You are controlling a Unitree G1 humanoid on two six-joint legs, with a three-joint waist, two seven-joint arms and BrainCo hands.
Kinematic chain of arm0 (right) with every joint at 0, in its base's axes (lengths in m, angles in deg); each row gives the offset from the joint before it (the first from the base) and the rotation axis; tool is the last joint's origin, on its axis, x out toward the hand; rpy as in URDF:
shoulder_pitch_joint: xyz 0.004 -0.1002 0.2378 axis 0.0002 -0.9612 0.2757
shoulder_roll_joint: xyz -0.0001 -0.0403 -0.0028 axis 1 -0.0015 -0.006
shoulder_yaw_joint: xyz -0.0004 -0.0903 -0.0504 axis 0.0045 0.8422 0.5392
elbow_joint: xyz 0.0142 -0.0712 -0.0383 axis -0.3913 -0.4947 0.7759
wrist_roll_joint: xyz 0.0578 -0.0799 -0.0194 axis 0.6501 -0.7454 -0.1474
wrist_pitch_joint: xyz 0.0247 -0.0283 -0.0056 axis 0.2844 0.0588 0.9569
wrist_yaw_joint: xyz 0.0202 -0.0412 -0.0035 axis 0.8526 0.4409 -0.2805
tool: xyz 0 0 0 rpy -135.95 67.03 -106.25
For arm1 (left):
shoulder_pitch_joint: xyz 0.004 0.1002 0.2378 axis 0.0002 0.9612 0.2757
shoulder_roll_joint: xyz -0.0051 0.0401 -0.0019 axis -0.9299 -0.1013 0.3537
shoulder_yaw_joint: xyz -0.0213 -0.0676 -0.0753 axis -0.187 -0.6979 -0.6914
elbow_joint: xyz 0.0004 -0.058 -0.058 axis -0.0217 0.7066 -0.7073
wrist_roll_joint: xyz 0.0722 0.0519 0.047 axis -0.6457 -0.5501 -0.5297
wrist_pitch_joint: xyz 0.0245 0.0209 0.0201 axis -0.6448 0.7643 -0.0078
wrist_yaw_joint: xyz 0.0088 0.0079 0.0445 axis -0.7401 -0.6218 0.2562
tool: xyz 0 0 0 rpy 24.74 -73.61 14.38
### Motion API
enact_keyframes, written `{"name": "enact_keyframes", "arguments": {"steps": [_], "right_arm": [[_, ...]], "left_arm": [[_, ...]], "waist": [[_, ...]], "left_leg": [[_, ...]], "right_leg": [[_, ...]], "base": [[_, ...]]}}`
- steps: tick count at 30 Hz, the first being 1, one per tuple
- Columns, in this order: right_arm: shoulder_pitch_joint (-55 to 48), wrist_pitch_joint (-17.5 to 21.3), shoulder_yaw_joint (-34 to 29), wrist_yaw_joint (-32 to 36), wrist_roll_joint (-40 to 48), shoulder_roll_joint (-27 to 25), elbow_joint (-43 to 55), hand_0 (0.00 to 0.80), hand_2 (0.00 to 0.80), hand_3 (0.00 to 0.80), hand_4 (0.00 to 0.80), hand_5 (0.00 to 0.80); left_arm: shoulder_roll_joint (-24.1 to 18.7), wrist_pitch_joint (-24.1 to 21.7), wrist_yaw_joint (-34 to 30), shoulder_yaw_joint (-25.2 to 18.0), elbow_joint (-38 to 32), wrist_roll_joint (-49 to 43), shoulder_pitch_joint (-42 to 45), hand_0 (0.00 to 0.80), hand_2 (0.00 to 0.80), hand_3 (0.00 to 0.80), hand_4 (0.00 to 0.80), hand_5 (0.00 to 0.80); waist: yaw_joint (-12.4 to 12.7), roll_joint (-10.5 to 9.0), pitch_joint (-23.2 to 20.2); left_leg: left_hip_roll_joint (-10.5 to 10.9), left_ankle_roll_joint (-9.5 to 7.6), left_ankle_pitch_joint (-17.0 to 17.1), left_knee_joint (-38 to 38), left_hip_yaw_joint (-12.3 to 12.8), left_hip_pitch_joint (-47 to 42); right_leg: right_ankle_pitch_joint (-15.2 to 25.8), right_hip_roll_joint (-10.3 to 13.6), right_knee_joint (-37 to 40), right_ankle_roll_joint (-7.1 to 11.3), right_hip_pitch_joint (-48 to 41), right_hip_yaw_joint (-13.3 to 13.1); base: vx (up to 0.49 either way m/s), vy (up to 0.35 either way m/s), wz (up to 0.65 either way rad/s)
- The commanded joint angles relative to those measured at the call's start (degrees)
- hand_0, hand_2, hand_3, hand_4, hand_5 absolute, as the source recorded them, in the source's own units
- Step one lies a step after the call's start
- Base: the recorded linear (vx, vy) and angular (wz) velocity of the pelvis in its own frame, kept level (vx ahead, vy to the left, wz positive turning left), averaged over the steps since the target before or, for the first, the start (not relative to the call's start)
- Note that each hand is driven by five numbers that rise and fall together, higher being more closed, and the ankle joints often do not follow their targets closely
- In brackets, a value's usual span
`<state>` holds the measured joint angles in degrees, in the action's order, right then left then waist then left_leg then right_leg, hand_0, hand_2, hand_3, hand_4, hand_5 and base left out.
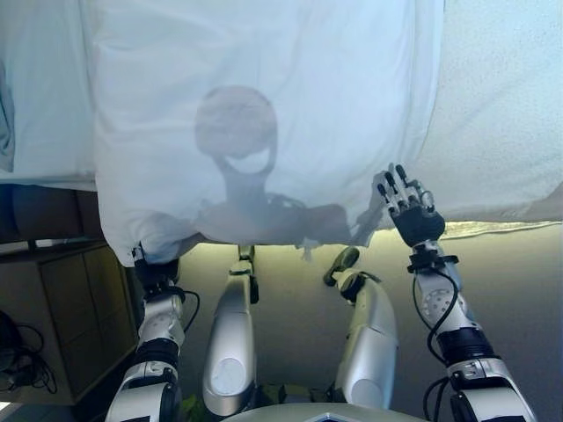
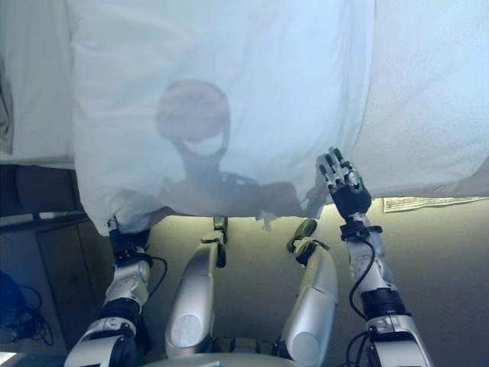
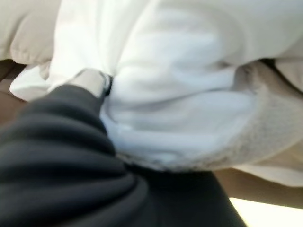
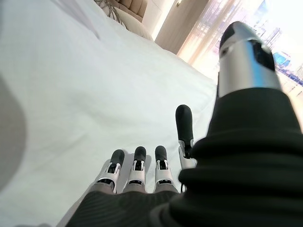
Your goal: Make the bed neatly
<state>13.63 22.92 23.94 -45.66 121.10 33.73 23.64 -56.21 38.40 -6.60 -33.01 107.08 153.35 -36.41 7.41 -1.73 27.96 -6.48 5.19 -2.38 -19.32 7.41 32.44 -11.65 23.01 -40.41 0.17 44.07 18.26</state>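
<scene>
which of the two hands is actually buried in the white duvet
The left hand: it disappears under the white duvet at its near corner. The right hand is open with straight fingers at the duvet's edge.

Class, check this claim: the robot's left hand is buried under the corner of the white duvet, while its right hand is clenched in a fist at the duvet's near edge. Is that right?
Not quite. The right hand is not a fist: the right wrist view shows its fingers straight over the white duvet. The left hand is indeed hidden under the duvet's corner.
</scene>
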Motion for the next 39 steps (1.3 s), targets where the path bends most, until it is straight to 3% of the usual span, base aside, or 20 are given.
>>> {"name": "enact_keyframes", "arguments": {"steps": [1,5,9,15,21,26,30,35,39], "right_arm": [[-3.6,-0.8,-3.8,1.7,-1.3,-4.1,1.8,0.000,0.000,0.000,0.000,0.000],[-3.6,-2.6,-4.8,0.3,-2.6,-7.0,2.3,0.000,0.000,0.000,0.000,0.000],[-3.7,-4.7,-5.2,-0.8,-4.1,-8.3,3.3,0.000,0.000,0.000,0.000,0.000],[-4.2,-5.4,-5.6,-2.1,-4.3,-8.1,5.9,0.000,0.000,0.000,0.000,0.000],[-5.2,-4.7,-6.0,-1.8,-4.0,-8.7,6.9,0.000,0.000,0.000,0.000,0.000],[-6.2,-6.3,-6.9,-1.6,-4.6,-9.9,7.3,0.000,0.000,0.000,0.000,0.000],[-6.7,-6.2,-6.7,-1.7,-5.0,-8.9,7.2,0.000,0.000,0.000,0.000,0.000],[-8.6,-5.1,-6.1,-2.5,-4.4,-7.5,7.7,0.000,0.000,0.000,0.000,0.000],[-10.0,-5.0,-6.3,-3.7,-6.7,-7.5,6.7,0.000,0.000,0.000,0.000,0.000]], "left_arm": [[-10.5,-2.0,2.5,-11.9,4.1,1.0,5.6,0.800,0.800,0.800,0.800,0.800],[-12.5,2.8,4.8,-15.6,8.8,1.8,7.8,0.800,0.800,0.800,0.800,0.800],[-11.9,6.3,2.4,-16.6,10.7,1.5,9.5,0.800,0.800,0.800,0.800,0.800],[-10.5,7.1,2.0,-15.3,8.5,-0.5,9.4,0.800,0.800,0.800,0.800,0.800],[-14.0,8.9,4.2,-16.4,11.5,-5.5,11.0,0.800,0.800,0.800,0.800,0.800],[-16.7,4.7,13.7,-19.1,14.9,-4.0,12.3,0.800,0.800,0.800,0.800,0.800],[-18.0,3.4,19.4,-20.9,15.1,-3.4,12.0,0.800,0.800,0.800,0.800,0.800],[-19.1,2.4,19.3,-20.5,13.8,-4.8,10.4,0.800,0.800,0.800,0.800,0.800],[-19.7,1.1,17.8,-20.1,13.6,-6.6,10.0,0.800,0.800,0.800,0.800,0.800]], "waist": [[0.0,3.82,-1.6],[-0.7,6.53,-2.2],[-1.5,7.98,-2.7],[-1.3,7.81,-2.2],[-1.5,7.71,-1.9],[-2.0,8.53,-2.5],[-1.8,8.11,-3.4],[-1.6,6.31,-5.7],[-2.3,6.16,-7.9]], "left_leg": [[-2.2,1.18,3.7,-0.9,-1.7,2.1],[-1.2,1.18,3.4,-0.3,-1.0,0.0],[-0.8,1.27,3.5,0.3,-0.3,-1.6],[-1.1,1.27,4.0,1.4,-0.1,-2.0],[-1.5,1.26,4.5,2.2,0.0,-2.5],[-1.2,1.47,4.6,2.6,0.5,-3.7],[-1.2,1.56,4.4,2.7,0.3,-4.4],[-1.5,1.59,4.2,3.3,0.3,-6.5],[-1.5,1.50,3.4,3.6,0.4,-9.2]], "right_leg": [[13.6,4.8,18.6,9.98,-9.9,0.7],[13.2,6.0,18.0,10.02,-10.0,-0.5],[12.4,6.6,17.2,9.94,-9.9,-1.6],[13.0,6.8,17.9,10.38,-10.3,-1.2],[13.9,6.4,19.3,10.76,-10.9,-0.9],[13.7,6.9,19.0,10.73,-11.1,-1.5],[13.7,7.2,19.0,10.88,-12.0,-1.2],[14.6,6.8,20.8,11.63,-15.5,-0.3],[14.7,6.7,21.6,12.08,-18.2,-0.8]], "base": [[0.035,0.171,-0.08],[0.037,0.210,0.02],[0.049,0.171,0.06],[-0.003,0.000,-0.01],[-0.008,0.007,0.00],[0.013,0.095,-0.01],[0.017,0.000,-0.01],[0.062,-0.083,0.01],[0.135,-0.031,0.08]]}}
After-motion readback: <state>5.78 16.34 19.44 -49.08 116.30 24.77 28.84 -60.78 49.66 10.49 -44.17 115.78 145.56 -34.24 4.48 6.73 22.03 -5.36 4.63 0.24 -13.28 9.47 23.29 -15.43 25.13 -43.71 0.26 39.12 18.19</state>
